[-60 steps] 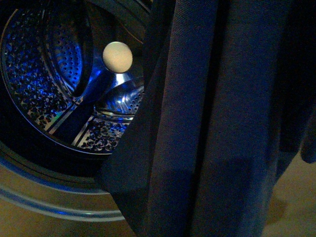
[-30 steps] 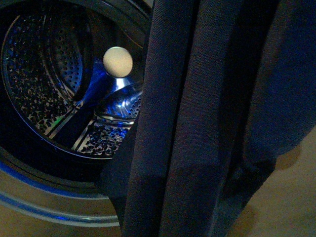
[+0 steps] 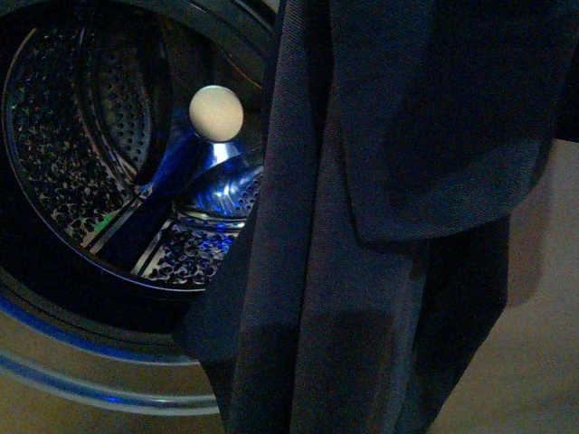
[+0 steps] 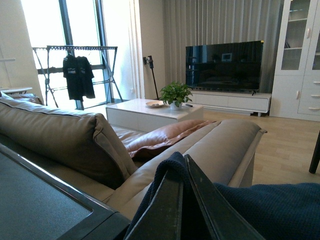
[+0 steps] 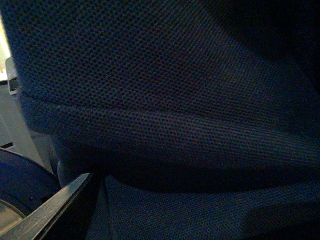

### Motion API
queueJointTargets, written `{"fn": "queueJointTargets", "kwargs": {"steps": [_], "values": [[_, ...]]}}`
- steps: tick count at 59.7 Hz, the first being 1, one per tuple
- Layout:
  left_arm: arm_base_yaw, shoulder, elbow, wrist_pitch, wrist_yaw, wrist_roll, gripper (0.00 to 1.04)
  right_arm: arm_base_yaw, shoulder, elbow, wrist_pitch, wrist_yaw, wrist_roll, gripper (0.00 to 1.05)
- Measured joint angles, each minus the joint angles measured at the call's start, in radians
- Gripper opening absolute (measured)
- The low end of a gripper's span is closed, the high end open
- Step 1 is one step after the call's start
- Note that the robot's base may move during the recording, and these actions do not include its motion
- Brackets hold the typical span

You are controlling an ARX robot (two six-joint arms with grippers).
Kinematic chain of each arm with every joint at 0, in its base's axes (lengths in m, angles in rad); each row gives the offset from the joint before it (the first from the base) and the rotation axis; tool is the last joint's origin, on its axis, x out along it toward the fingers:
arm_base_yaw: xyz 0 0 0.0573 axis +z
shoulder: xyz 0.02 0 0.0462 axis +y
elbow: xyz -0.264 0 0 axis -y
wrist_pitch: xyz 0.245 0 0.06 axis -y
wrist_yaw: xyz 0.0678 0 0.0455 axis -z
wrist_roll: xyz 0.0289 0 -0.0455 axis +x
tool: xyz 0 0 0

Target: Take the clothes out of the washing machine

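The clothes (image 3: 389, 217), a dark navy garment, hang in long folds over the right two thirds of the front view, in front of the washing machine's porthole. A thick fold drapes across the upper right. The washing machine (image 3: 81, 362) shows its perforated steel drum (image 3: 63, 154) at left. In the left wrist view my left gripper (image 4: 181, 167) is shut on a pinch of the clothes (image 4: 270, 210), held up in front of a sofa. Navy fabric (image 5: 165, 100) fills the right wrist view; one finger (image 5: 50, 210) of the open right gripper shows below it.
A pale round ball (image 3: 215, 112) sits inside the drum. Behind the left gripper are a beige sofa (image 4: 65, 140), a white coffee table (image 4: 145, 112), a TV (image 4: 225, 65) and a drying rack (image 4: 75, 70). Bare floor (image 3: 534, 344) shows at the front view's right.
The clothes have shifted: a fold now hangs across the upper right, the right hem has drawn in, and more floor shows at lower right. The drum looks unchanged.
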Motion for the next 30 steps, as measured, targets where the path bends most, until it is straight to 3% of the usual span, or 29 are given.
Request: {"fn": "queueJointTargets", "kwargs": {"steps": [30], "values": [[0.000, 0.000, 0.000, 0.000, -0.001, 0.000, 0.04, 0.059, 0.206, 0.127, 0.024, 0.177, -0.145, 0.97]]}}
